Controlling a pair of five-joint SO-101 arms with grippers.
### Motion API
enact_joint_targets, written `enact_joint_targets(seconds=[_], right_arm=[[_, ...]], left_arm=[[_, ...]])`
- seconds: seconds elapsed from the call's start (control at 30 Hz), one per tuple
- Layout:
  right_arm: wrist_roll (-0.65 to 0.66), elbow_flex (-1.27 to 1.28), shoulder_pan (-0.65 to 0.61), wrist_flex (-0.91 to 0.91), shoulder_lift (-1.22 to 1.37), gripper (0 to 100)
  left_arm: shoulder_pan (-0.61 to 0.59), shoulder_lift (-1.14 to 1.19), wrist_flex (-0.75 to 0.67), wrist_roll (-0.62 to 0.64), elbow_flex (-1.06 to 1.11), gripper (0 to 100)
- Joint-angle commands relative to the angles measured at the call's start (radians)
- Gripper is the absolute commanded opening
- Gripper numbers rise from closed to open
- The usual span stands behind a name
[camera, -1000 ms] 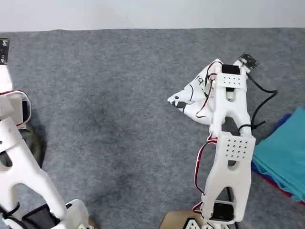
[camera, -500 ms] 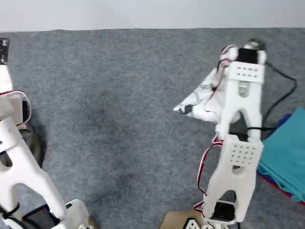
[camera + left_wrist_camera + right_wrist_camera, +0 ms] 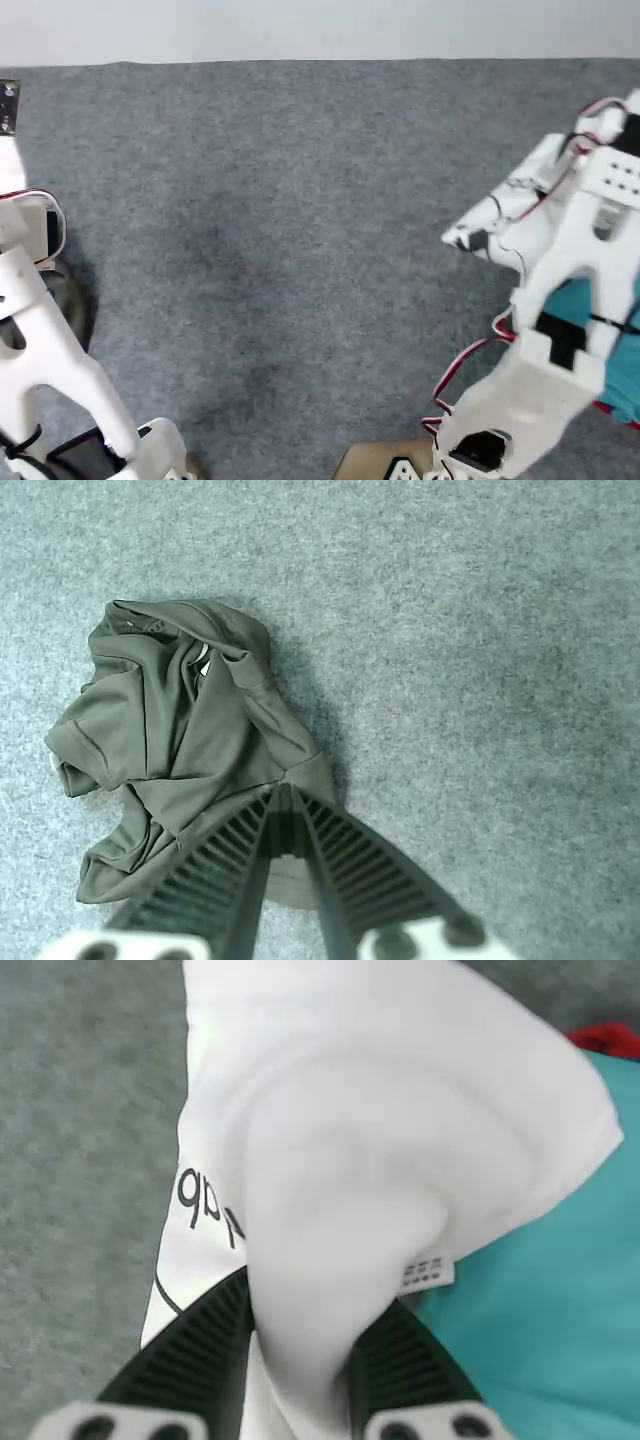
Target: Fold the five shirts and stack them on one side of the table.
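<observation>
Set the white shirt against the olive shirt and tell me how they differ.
The white shirt is clamped in the right gripper and held partly over the teal shirt. The olive shirt lies in a heap on the table. The white shirt carries dark print, while the olive shirt is plain. The olive shirt is bunched rather than folded flat.

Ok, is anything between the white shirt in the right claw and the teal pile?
Nothing visible. The right claw grips the white shirt, whose edge overlaps the teal shirt in the right wrist view.
</observation>
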Motion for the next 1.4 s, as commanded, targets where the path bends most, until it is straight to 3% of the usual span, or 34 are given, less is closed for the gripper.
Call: enact_joint_targets(seconds=[0.0, 0.47, 0.6, 0.83, 1.07, 1.27, 1.37], right_arm=[[0.066, 0.081, 0.081, 0.044, -0.153, 0.8], [0.222, 0.190, 0.363, 0.038, -0.211, 0.8], [0.250, 0.269, 0.415, -0.036, -0.211, 0.8], [0.253, 0.471, 0.441, -0.211, -0.213, 0.9], [0.318, 0.505, 0.501, -0.340, -0.211, 0.9], [0.370, 0.506, 0.509, -0.357, -0.168, 1.3], [0.374, 0.502, 0.524, -0.348, -0.143, 7.4]], left_arm=[[0.006, -0.028, 0.020, -0.009, -0.005, 0], [0.006, -0.025, 0.020, -0.011, -0.005, 0], [0.008, -0.031, 0.020, -0.011, -0.005, 0], [0.006, -0.032, 0.021, -0.011, -0.005, 0], [0.005, -0.032, 0.023, -0.011, -0.005, 0], [0.006, -0.032, 0.023, -0.009, -0.004, 0], [0.006, -0.032, 0.023, -0.009, -0.004, 0]])
